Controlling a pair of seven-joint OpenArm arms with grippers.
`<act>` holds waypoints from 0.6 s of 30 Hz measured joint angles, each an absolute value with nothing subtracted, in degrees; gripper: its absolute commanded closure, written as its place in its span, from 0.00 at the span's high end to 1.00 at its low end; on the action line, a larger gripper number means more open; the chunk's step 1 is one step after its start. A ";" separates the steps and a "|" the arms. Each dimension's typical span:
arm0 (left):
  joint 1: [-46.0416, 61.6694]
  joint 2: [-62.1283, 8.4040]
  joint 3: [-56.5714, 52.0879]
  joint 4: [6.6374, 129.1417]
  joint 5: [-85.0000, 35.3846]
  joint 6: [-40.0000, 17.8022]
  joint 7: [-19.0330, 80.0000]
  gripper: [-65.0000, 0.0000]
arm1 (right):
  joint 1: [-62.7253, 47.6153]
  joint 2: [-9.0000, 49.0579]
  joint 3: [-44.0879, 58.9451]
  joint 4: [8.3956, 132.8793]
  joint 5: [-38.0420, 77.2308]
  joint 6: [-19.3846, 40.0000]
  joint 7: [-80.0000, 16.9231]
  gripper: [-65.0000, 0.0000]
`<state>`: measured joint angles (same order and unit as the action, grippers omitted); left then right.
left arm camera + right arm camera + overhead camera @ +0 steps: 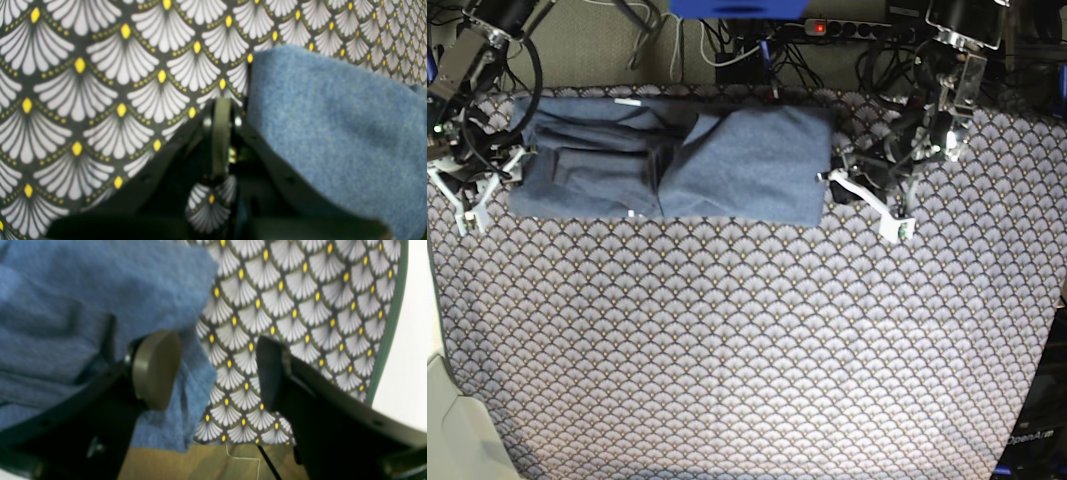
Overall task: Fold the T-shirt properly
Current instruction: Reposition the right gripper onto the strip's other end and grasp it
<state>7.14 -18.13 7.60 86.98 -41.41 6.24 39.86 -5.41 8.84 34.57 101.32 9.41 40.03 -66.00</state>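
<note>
The slate-blue T-shirt (677,160) lies folded into a long band across the back of the table, its plain side showing. At the band's right end my left gripper (867,195) is held above the tablecloth. The left wrist view shows this gripper (222,110) shut, its pads pressed together with nothing between them, and the T-shirt (333,126) just to its right. My right gripper (482,185) is at the band's left end. In the right wrist view it (213,373) stands open, one pad (155,370) over the T-shirt (83,306) and the other finger over bare tablecloth.
A scallop-patterned tablecloth (747,340) covers the whole table. Its green hem (390,340) and a wooden surface (200,463) show past the shirt's left end. Cables and a power strip (847,28) run behind the table's back edge.
</note>
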 measured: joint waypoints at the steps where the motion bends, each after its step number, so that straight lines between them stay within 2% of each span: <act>1: 7.16 -18.13 7.60 86.98 -41.43 6.24 39.81 0.01 | -5.45 8.82 34.54 101.32 9.39 40.03 -66.04 0.63; 9: 7.14 -18.13 7.60 86.98 -41.43 6.24 39.83 0.01 | -5.61 7.77 34.44 101.23 9.23 40.03 -66.04 0.63; 18: 7.14 -18.22 7.60 86.98 -41.43 6.24 39.86 0.01 | -5.63 7.90 34.24 93.27 9.26 40.03 -61.60 0.63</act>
